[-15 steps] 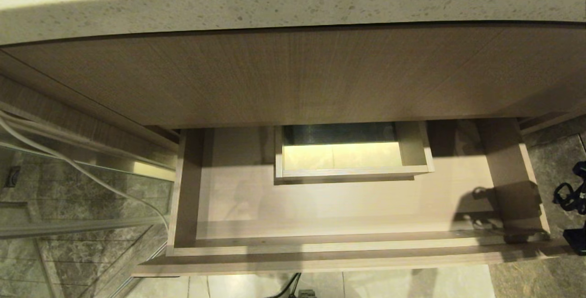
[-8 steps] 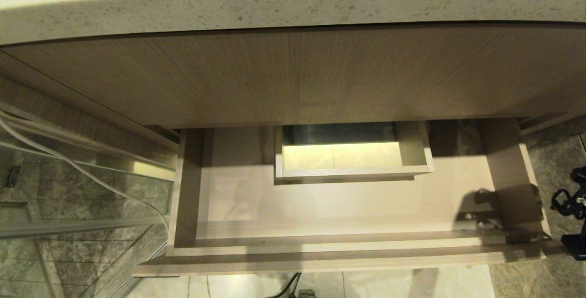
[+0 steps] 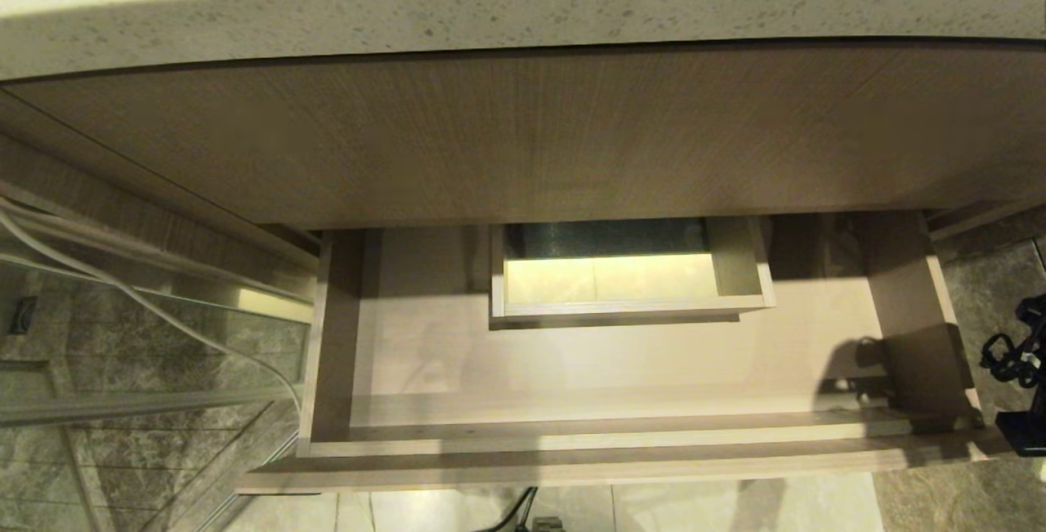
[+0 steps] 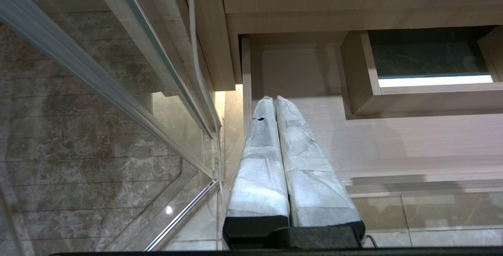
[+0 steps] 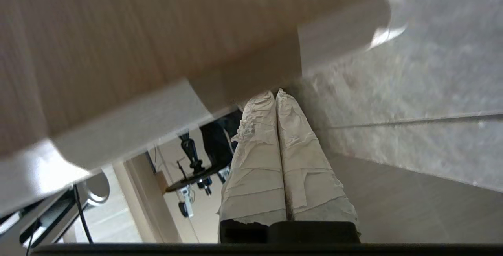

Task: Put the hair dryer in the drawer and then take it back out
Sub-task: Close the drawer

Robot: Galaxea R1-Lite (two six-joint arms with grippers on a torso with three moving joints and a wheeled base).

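The drawer (image 3: 572, 467) stands pulled out below the counter, and its light wood floor (image 4: 393, 138) is bare. A boxed cutout (image 3: 629, 274) sits at the middle of its back. No hair dryer shows in any view. My left gripper (image 4: 274, 98) is shut on nothing and hangs over the drawer's left wall. My right gripper (image 5: 275, 93) is also shut on nothing, close under a wood-grain edge beside a stone wall. Only a black part of the right arm (image 3: 1023, 432) shows in the head view, outside the drawer's right front corner.
A speckled countertop (image 3: 523, 17) overhangs a tall wood-grain panel (image 3: 523, 131) above the drawer. A glass partition (image 3: 122, 368) and a white cable (image 3: 163, 311) stand to the left. Grey stone tiles (image 3: 981, 270) lie to the right.
The black part of my right arm has drifted a little left, away from the edge of the head view. The drawer has not moved.
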